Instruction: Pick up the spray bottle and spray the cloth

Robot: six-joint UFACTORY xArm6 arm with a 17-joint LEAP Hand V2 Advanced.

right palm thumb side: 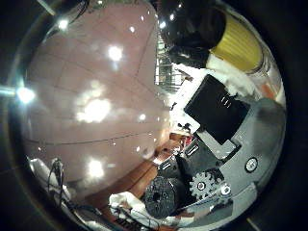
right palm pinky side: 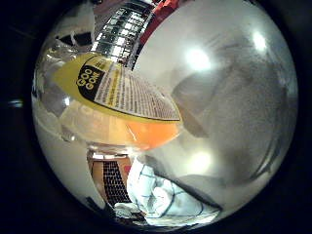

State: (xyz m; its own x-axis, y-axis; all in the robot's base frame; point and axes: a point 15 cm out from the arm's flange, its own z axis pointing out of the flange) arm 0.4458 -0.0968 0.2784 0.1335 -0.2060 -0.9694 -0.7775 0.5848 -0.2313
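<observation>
**Bottle in Hand, Cloth Below, Spray Not Yet Confirmed**

The white-and-black robot hand is showing its geared body and dark finger parts in the thumb-side view, with a black fingertip pressing against the yellow label of the bottle. On that evidence the hand is judged to be curling round the bottle and gripping it; the full wrap of the fingers is not showing.

The clear plastic spray bottle with a yellow label and orange liquid is filling much of the little-finger-side view, so it is lying close against the palm. Its nozzle and trigger are not visible, so the direction of aim cannot be confirmed.

Beyond the bottle, a crumpled white cloth with thin dark grid lines is lying on the pale grey table surface, just below the bottle in the view. The bottle is apparently hanging clear above the table.

Assessment: the pick-up appears complete. The spraying is still outstanding as far as can be judged; no mist or wet patch is showing on the cloth. A reddish tiled floor is lying beyond the table.
</observation>
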